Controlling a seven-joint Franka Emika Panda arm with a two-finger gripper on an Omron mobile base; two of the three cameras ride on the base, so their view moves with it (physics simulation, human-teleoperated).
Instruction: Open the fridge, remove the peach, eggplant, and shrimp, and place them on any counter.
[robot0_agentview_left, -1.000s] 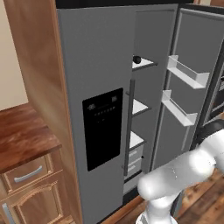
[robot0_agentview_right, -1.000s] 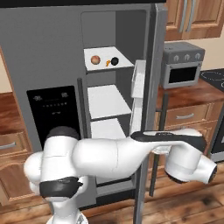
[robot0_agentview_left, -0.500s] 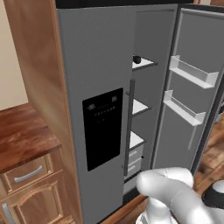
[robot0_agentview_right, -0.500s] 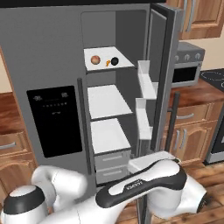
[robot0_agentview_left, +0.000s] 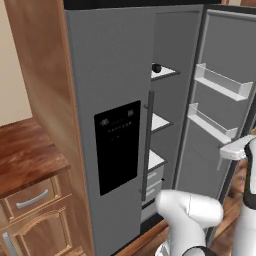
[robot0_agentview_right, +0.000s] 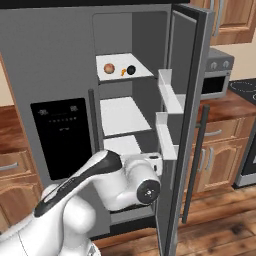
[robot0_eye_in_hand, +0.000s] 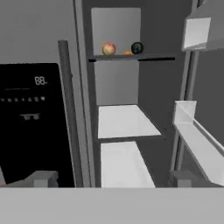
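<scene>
**A:** Left base view first: fridge (robot0_agentview_left: 110, 100) fills the middle, its right-hand door swung wide open at the right of the frame. The eggplant (robot0_agentview_left: 156, 68) is a dark blob on the top shelf (robot0_agentview_left: 167, 73), upper middle. The surface (robot0_agentview_left: 25, 155) sits at lower left, so that's my guess for the drop-off. The arm is curled low at the bottom.

**B:** And the right base view?

**A:** Way clearer. All three sit in a row on that top shelf, upper middle of the frame: peach (robot0_agentview_right: 109, 68) on the left, shrimp (robot0_agentview_right: 123, 72) in the middle, eggplant (robot0_agentview_right: 131, 70) on the right. The shrimp is just beside the eggplant; can't tell if they touch. The arm is bunched up well below them, at lower middle.

**B:** Hand view?

**A:** The hand (robot0_eye_in_hand: 111, 179) is released, tips spread wide at the bottom of the frame with nothing between them. Peach (robot0_eye_in_hand: 108, 48), shrimp (robot0_eye_in_hand: 127, 53) and eggplant (robot0_eye_in_hand: 137, 47) are in the upper middle, so they lie up and ahead of the hand, well apart from it, with two white shelves in between. I'd say the next move is a climb to shelf level, then reaching straight in. The peach is nearly centred over the tips, so it looks like the easiest first grab.
</scene>
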